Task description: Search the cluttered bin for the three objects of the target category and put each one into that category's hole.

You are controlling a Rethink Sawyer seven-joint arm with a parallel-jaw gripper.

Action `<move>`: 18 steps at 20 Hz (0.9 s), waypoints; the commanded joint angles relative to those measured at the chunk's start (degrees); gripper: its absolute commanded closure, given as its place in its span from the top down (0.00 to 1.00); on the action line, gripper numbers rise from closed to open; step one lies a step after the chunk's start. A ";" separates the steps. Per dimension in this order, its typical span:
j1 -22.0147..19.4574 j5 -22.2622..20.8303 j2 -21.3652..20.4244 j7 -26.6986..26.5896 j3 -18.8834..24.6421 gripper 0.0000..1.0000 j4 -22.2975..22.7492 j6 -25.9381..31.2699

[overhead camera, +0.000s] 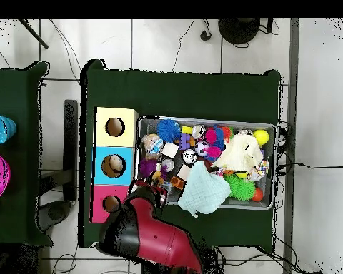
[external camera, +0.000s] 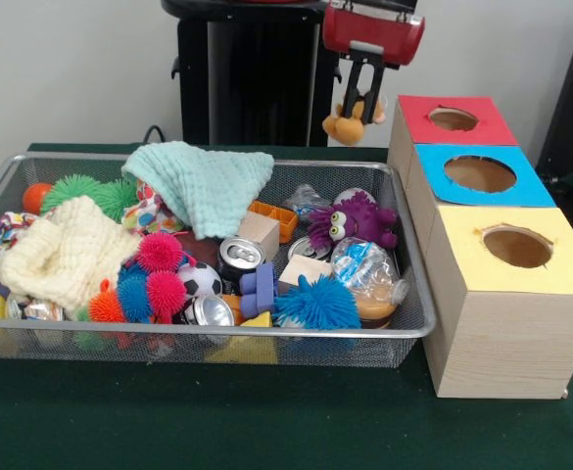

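Claw gripping tan plush, nr red hole

Silver wire mesh with a smooth metal rim for the bin, rubbery spikes on the purple animal, waffle-textured cloth in the mint towel, pale matt wood-grain on the boxes, glossy red plastic casing above the gripper.

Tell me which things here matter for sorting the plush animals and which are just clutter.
Job: wire basket; tan plush held in the gripper; red-surround hole.

Clutter: mint cloth; cream cloth; purple rubber toy; spiky balls; cans; blue hole; yellow hole.
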 commanded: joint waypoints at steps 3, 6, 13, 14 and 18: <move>0.93 7.04 -2.09 19.12 3.48 0.00 7.33 2.89; 0.81 7.28 -2.17 19.60 4.17 0.00 9.05 0.79; 4.18 10.82 -1.51 26.23 7.99 0.00 11.67 -2.36; 4.95 11.56 -1.43 26.93 8.12 0.00 11.33 -2.00; 8.53 14.35 -0.46 29.40 7.64 0.00 9.66 -1.09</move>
